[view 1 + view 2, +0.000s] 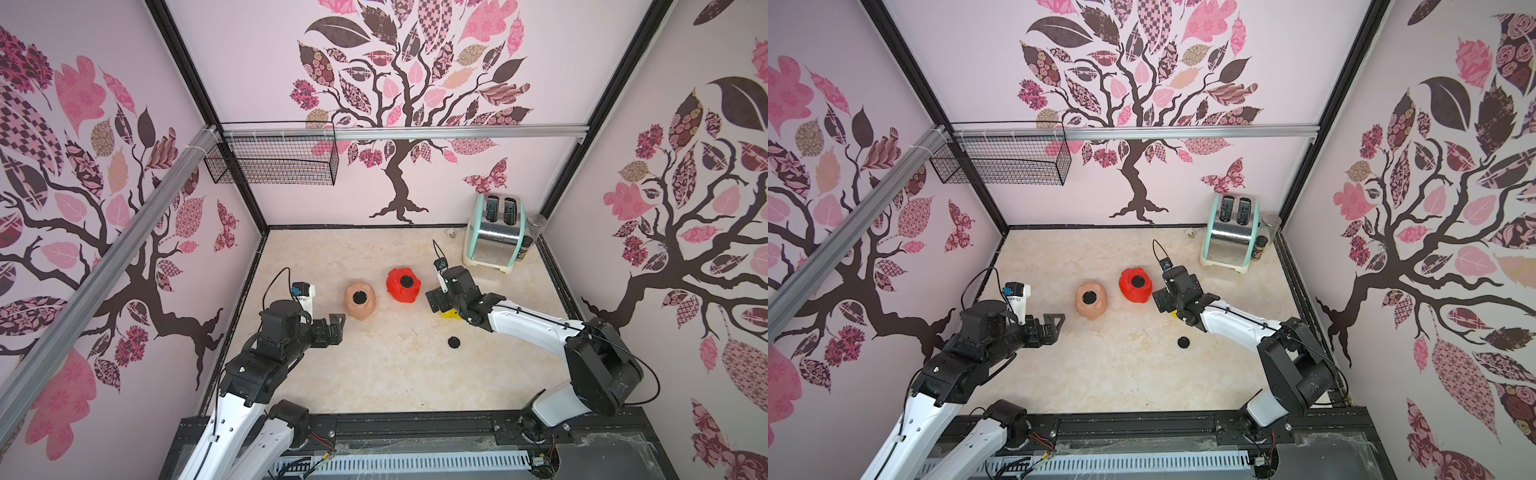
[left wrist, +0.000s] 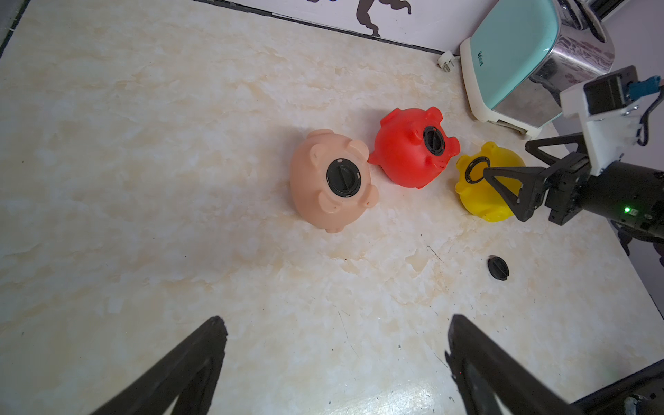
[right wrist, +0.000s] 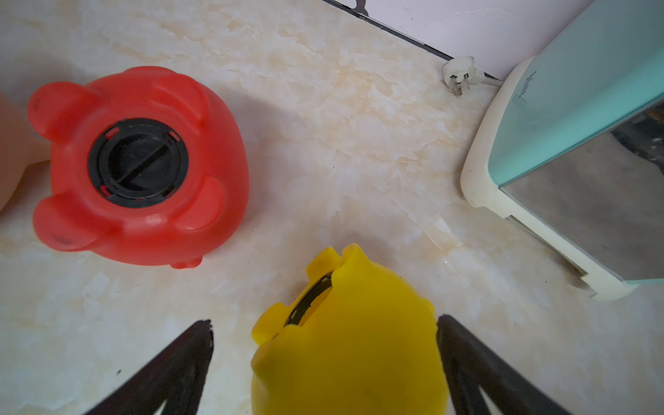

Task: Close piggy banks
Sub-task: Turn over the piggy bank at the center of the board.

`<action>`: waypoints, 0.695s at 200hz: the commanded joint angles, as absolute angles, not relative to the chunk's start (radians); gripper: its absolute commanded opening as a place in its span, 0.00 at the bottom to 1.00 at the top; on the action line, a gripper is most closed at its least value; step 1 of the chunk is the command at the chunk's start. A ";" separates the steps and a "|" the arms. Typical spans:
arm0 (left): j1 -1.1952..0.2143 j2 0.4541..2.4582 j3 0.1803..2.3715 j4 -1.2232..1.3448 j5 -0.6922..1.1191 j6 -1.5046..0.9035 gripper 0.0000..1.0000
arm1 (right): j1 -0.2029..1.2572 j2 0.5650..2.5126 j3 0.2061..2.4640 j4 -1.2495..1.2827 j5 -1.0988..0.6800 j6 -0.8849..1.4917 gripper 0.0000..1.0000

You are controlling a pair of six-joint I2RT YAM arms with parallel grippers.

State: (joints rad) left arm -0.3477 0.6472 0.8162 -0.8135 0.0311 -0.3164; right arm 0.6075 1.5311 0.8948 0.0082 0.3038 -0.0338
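Right end effector (image 3: 325,319) wide open, straddling yellow glossy plastic piggy bank (image 3: 352,341), belly hole unplugged; left end effector (image 2: 336,319) wide, empty.

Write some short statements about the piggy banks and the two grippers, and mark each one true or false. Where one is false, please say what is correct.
1. The peach-pink pig has a black plug in its belly hole. True.
2. The yellow pig is plugged too. False: its belly hole is open.
3. The left gripper holds the loose plug. False: this gripper is open and empty, and the loose plug lies on the table.
4. The right gripper is open, with the yellow pig between its fingers. True.
5. The red pig stands on its feet. False: it lies belly up, with a plug fitted.
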 commanded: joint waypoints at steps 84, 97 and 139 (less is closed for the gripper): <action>-0.353 0.650 0.811 -0.797 0.041 -0.310 0.98 | 0.615 1.560 0.921 -0.050 0.360 -0.046 1.00; -0.353 0.650 0.811 -0.799 0.042 -0.310 0.98 | 0.614 1.556 0.918 -0.060 0.372 -0.049 1.00; -0.353 0.650 0.810 -0.796 0.046 -0.309 0.98 | 0.614 1.529 0.909 -0.078 0.413 -0.058 1.00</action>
State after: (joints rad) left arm -0.3477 0.6525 0.8162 -0.8124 0.0319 -0.3164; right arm 0.6079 1.5620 0.8948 -0.0441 0.3717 -0.0505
